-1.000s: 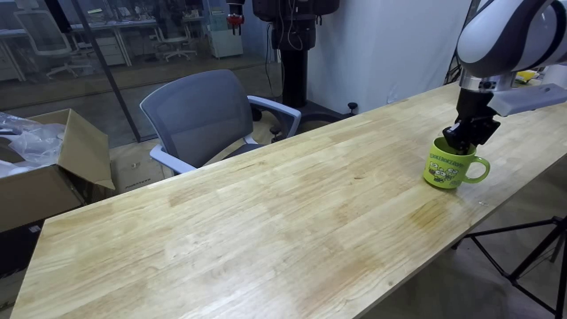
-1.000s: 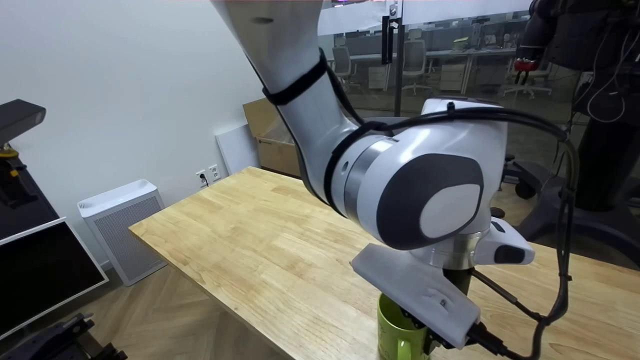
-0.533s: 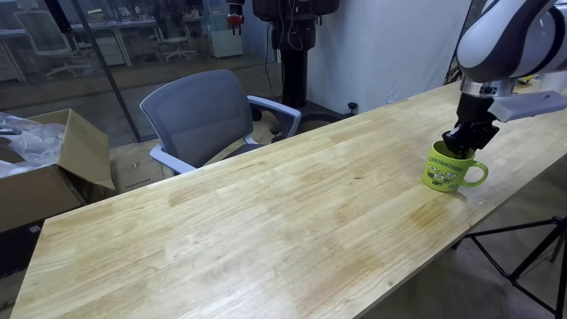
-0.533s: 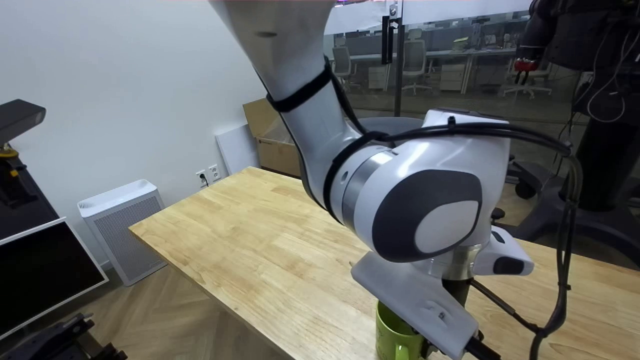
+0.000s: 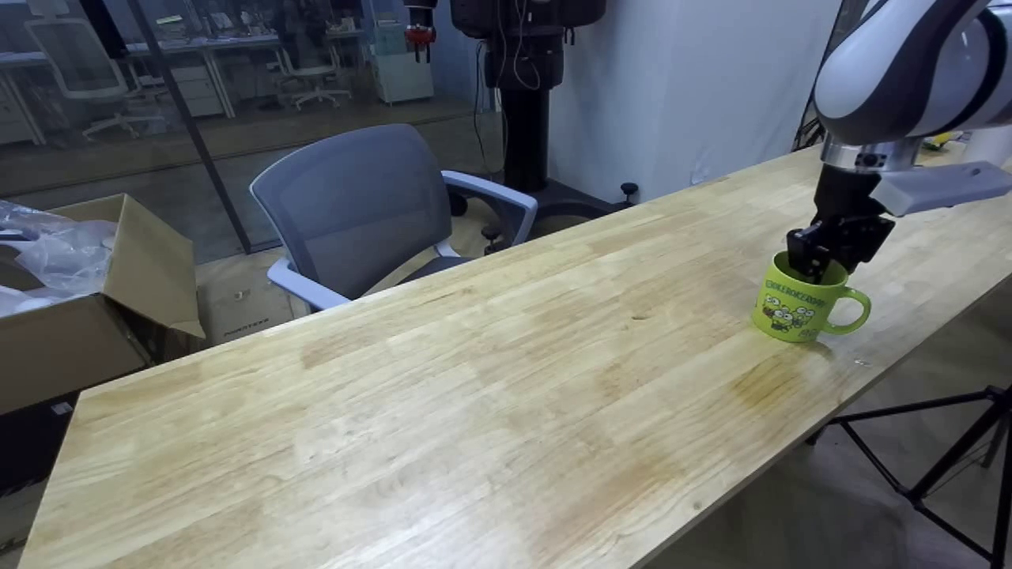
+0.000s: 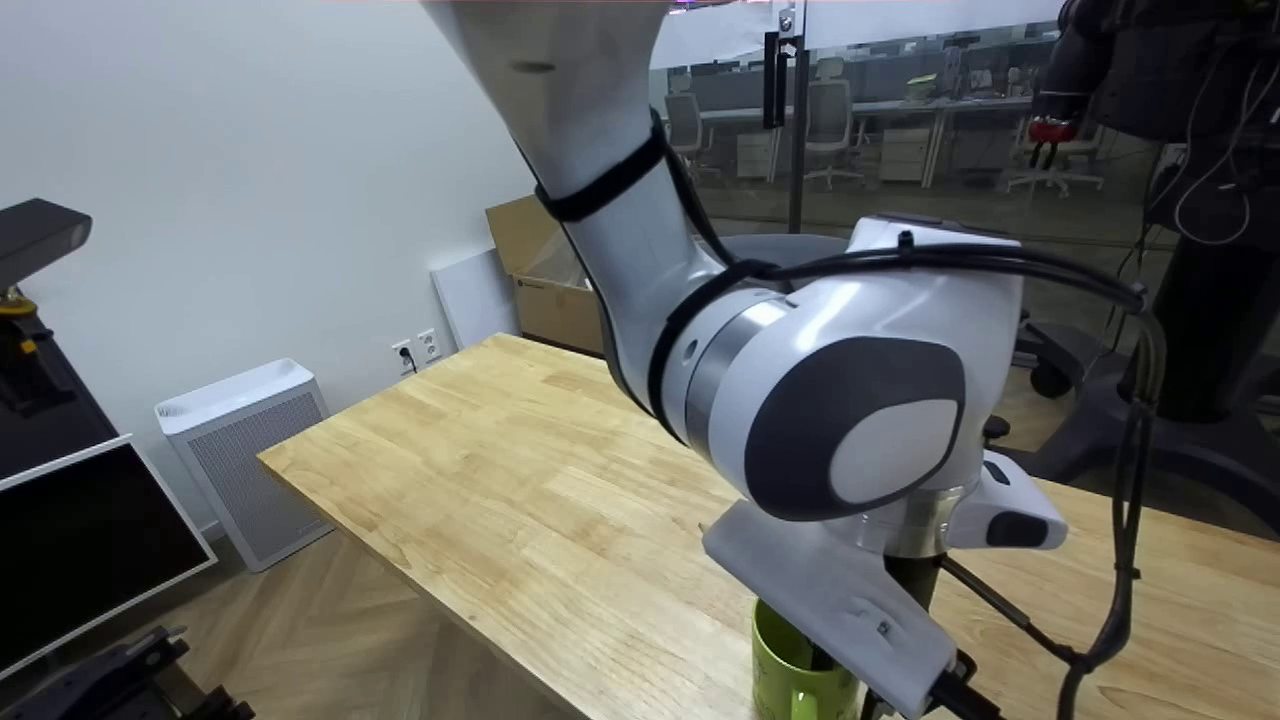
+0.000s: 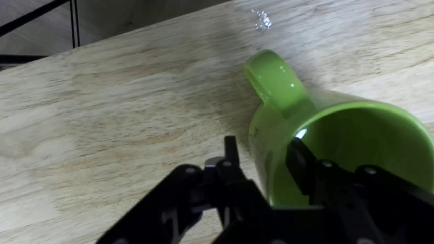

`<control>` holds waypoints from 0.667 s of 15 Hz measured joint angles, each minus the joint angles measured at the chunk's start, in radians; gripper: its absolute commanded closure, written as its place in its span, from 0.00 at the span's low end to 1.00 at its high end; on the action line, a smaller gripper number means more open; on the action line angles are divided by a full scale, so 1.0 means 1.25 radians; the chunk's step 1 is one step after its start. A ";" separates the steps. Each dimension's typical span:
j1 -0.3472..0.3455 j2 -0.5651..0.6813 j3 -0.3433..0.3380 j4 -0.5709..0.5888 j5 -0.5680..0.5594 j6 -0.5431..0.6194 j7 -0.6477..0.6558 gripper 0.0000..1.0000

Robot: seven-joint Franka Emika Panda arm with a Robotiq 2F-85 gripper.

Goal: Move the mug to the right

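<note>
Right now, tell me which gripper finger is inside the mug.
The finger on the right of the wrist picture: it reaches inside the green mug, while the other finger stands outside its wall.

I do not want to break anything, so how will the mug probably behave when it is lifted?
The mug looks like glazed ceramic, so probably stiff and breakable. Its glossy highlights suggest it may be slippery. The claw straddles only one side, so the mug might tilt.
</note>
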 measured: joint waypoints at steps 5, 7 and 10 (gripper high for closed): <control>0.037 -0.012 -0.013 0.020 -0.019 -0.042 0.011 0.00; 0.062 -0.032 -0.018 0.031 -0.032 -0.066 0.024 0.00; 0.101 -0.083 -0.019 0.050 -0.047 -0.121 0.043 0.00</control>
